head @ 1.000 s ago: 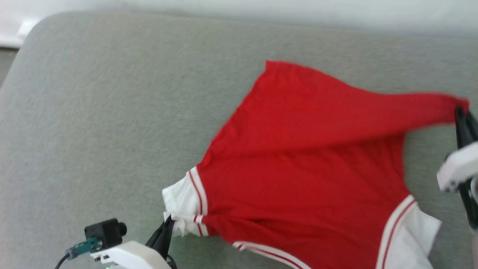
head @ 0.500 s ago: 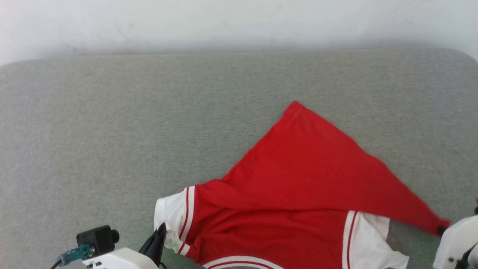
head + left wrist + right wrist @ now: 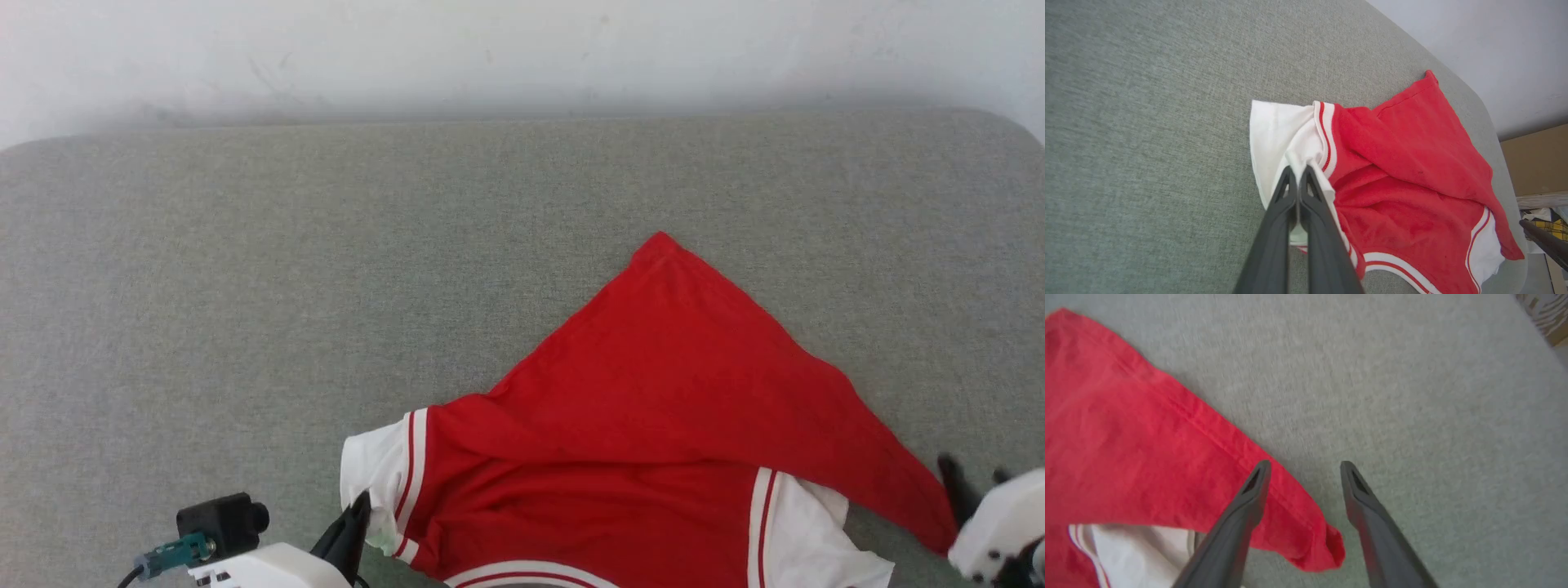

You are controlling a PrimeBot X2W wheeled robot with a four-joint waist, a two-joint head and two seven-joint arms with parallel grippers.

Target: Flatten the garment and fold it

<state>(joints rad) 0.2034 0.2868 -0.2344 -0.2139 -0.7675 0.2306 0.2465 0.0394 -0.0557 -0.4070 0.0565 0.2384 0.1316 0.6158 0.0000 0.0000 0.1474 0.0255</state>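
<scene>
red garment (image 3: 653,392) lying rumpled on the grey padded surface (image 3: 326,245)
left gripper (image 3: 1298,173) pinched shut on the white sleeve (image 3: 1278,130) at the near-left edge; right gripper (image 3: 1304,469) spread wide, holding nothing, poised over the loose red hem corner (image 3: 1327,547) at the near right; red body folded diagonally across itself, peak toward the far wall (image 3: 522,49)
</scene>
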